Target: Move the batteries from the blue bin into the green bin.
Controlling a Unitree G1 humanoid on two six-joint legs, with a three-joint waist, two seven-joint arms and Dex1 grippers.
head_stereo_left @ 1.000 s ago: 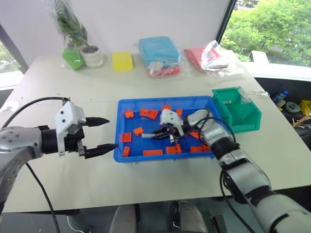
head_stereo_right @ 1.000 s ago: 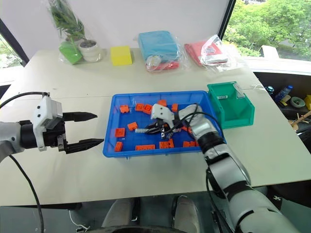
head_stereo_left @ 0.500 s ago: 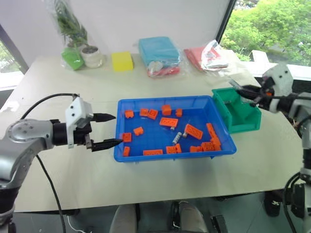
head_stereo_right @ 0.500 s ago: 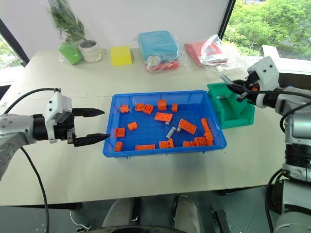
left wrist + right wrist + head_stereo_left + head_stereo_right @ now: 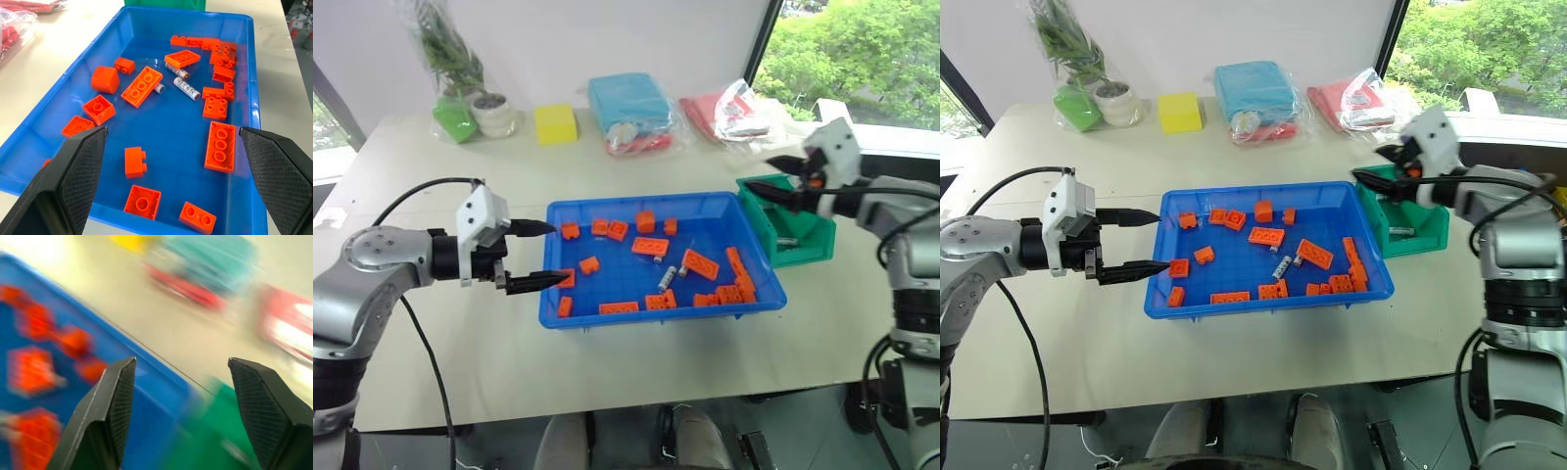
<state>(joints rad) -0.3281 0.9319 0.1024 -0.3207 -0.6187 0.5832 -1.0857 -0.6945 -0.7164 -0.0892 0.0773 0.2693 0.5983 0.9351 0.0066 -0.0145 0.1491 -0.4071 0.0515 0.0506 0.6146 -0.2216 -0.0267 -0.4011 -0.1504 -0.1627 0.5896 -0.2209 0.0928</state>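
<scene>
The blue bin sits mid-table, holding several orange bricks and three batteries lying near its middle, also seen from above. To its right stands the green bin with two batteries lying on its floor. My right gripper hovers over the green bin's far-left corner, open and empty. My left gripper is open at the blue bin's left rim, its fingers spread wide and empty.
Along the table's far edge are a bagged plant with a lime-green lump, a yellow block, a light-blue bagged package and a red bagged package. A black cable loops from my left arm.
My right gripper lifted out of the blue bin, swung right over the green bin and opened; another battery now lies in the green bin. My left gripper edged toward the blue bin.
</scene>
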